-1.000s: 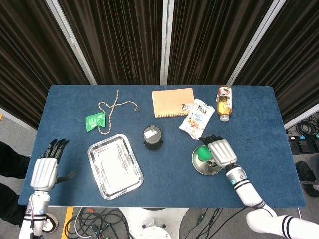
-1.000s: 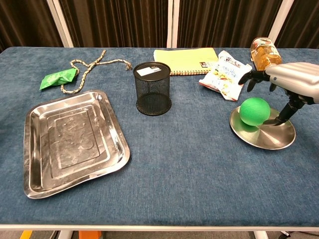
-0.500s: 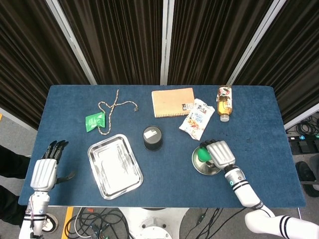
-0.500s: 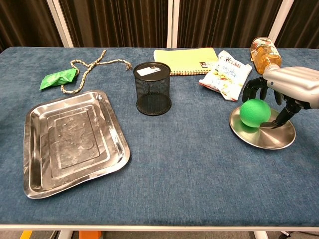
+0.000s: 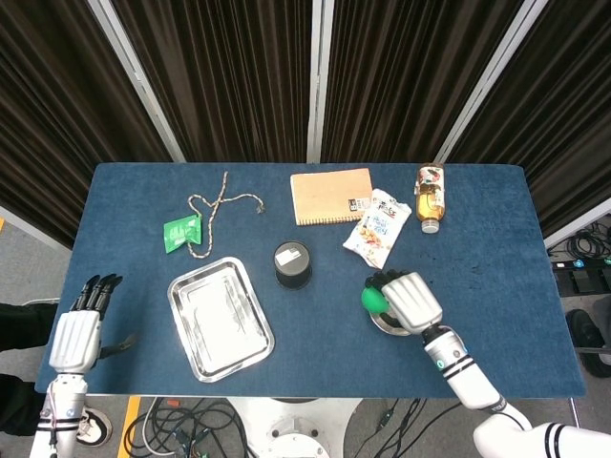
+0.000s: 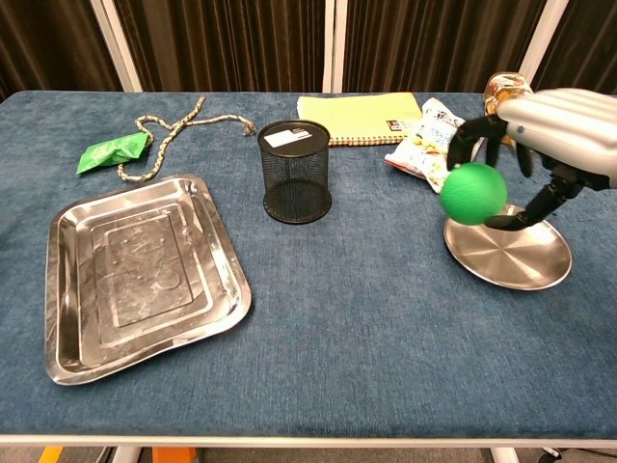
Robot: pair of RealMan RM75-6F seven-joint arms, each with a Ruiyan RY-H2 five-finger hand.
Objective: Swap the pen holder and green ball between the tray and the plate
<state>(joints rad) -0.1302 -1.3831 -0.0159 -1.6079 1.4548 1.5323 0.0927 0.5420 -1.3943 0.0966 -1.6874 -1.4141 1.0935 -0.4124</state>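
My right hand (image 5: 409,299) (image 6: 546,137) grips the green ball (image 5: 372,299) (image 6: 473,193) and holds it in the air just above the left rim of the round steel plate (image 6: 511,256) (image 5: 384,322). The black mesh pen holder (image 5: 292,264) (image 6: 295,171) stands upright on the blue cloth between the plate and the rectangular steel tray (image 5: 221,318) (image 6: 141,273), which has nothing in it. My left hand (image 5: 76,331) hangs over the table's left front corner with its fingers apart, holding nothing.
Along the back lie a rope (image 6: 164,137), a green packet (image 6: 114,151), a tan notebook (image 6: 359,105), a snack bag (image 6: 432,131) and a bottle on its side (image 6: 507,98). The snack bag sits close behind the plate.
My right hand closed on the green ball and lifted it off the plate, shifting it slightly left. My left hand drew back a little toward the front corner.
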